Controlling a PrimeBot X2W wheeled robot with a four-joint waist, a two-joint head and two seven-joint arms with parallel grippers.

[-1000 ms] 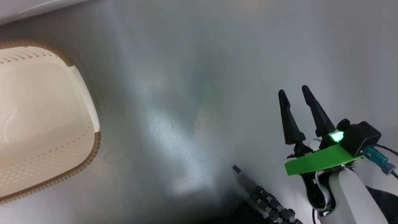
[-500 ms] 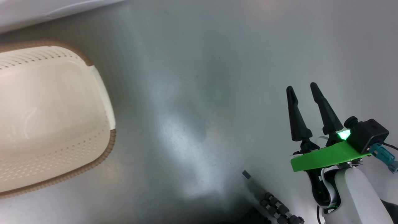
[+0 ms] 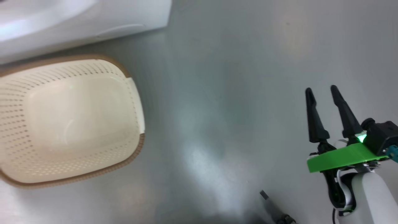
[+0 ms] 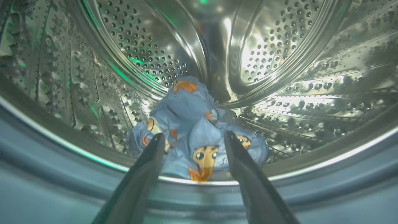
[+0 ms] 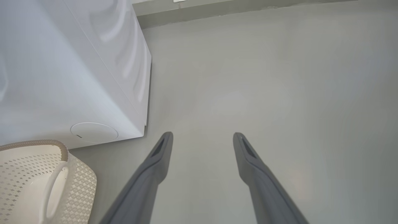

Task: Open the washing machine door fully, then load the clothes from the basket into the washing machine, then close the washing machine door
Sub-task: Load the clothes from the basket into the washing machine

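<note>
Washing machine point(image 3: 77, 18) is sitting just behind the basket point(image 3: 134, 93) on grey floor point(image 3: 233, 93). Clothes point(image 4: 189, 121) are lying bunched low in the steel drum point(image 4: 279, 37), just beyond the left gripper point(image 4: 194, 134), its fingers standing wide apart. Right gripper point(image 3: 321, 88) is hanging over floor, fingers spread wide

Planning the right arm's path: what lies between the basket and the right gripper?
Nothing: in the head view, bare grey floor runs from the basket to the right gripper.

No legible text, brand, number or sign. On the clothes point(image 4: 186, 109), at 6 o'clock in the drum point(image 4: 279, 46), just orange-brown cartoon faces; no lettering made out.
</note>
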